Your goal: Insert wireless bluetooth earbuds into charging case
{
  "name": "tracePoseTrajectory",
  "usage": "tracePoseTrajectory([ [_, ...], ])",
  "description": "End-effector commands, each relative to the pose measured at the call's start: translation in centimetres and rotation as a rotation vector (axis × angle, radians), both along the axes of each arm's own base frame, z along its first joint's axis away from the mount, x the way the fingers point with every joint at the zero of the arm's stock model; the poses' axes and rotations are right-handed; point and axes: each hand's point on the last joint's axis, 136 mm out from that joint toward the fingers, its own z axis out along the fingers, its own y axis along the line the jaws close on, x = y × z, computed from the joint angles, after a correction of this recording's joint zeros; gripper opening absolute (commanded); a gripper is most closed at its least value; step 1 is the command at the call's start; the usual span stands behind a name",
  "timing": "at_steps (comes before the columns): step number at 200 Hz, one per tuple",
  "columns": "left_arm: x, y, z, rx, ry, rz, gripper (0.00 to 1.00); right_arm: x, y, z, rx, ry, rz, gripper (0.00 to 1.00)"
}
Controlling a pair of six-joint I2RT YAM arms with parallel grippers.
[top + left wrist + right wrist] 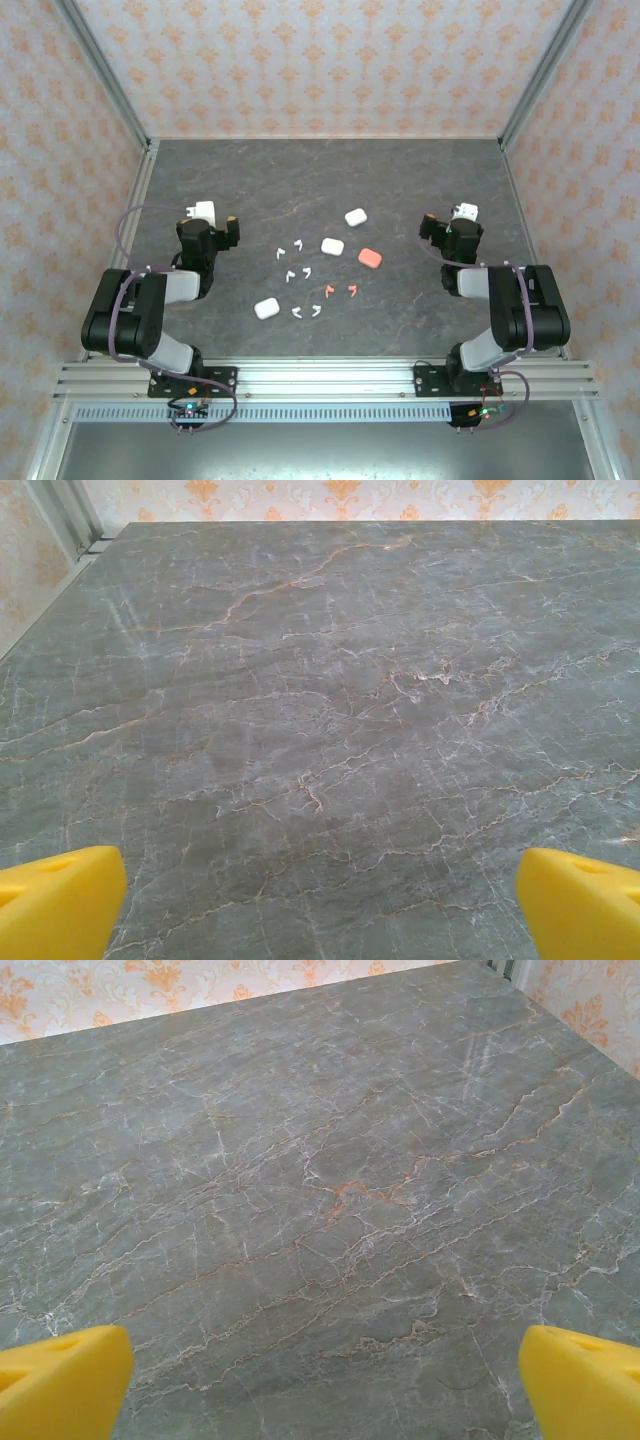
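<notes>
Eight earbuds (307, 271) loose at tabletop centre, six white, two salmon, scattered among four cases (332, 246), left gripper (320, 900) and right gripper (320, 1380) jaws released, empty, over bare tabletop

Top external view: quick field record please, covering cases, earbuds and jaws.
surface: dark grey marble-pattern table
white cases: three white pebble-shaped plastic cases
pink case: one salmon-pink pebble-shaped plastic case, right of centre
white earbuds: six tiny white stemmed plastic earbuds, loose in pairs
pink earbuds: two salmon-pink stemmed earbuds, loose
left jaws: open, empty
right jaws: open, empty
</notes>
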Motion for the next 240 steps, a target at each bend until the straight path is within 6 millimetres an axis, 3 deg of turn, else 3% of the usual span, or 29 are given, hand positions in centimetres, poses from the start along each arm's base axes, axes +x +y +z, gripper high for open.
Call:
tracePoseTrajectory([
  [1, 0.3, -0.1, 0.3, -0.007, -0.004, 0.003, 1.0, 0.1, -0.1, 0.3, -0.003, -0.011, -0.016, 0.99],
  [111, 0.3, 0.0, 0.5, -0.006, -0.004, 0.003, 1.0, 0.1, -0.3, 0.5, 0.012, -0.014, -0.016, 0.99],
  [141, 0.2, -0.1, 3.9, 0.023, 0.025, 0.023, 1.0, -0.2, -0.8, 2.8, 0.009, -0.005, -0.043, 0.99],
  [160, -0.3, -0.6, 7.7, -0.01, -0.025, 0.053, 1.0, -0.7, -0.5, 4.8, 0.018, -0.001, -0.032, 0.99],
  [184, -0.6, -2.2, 11.7, -0.2, -0.048, 0.065, 1.0, -1.5, 1.7, 7.1, 0.079, 0.059, 0.082, 0.99],
  [204, -0.9, -4.9, 13.2, -0.362, -0.016, 0.018, 1.0, -2.6, 4.6, 8.8, 0.193, 0.092, 0.194, 0.99],
  [240, -2.8, -10.5, 12.1, -0.484, 0.101, -0.09, 1.0, -4.3, 11.3, 8.3, 0.288, 0.22, 0.392, 0.98],
])
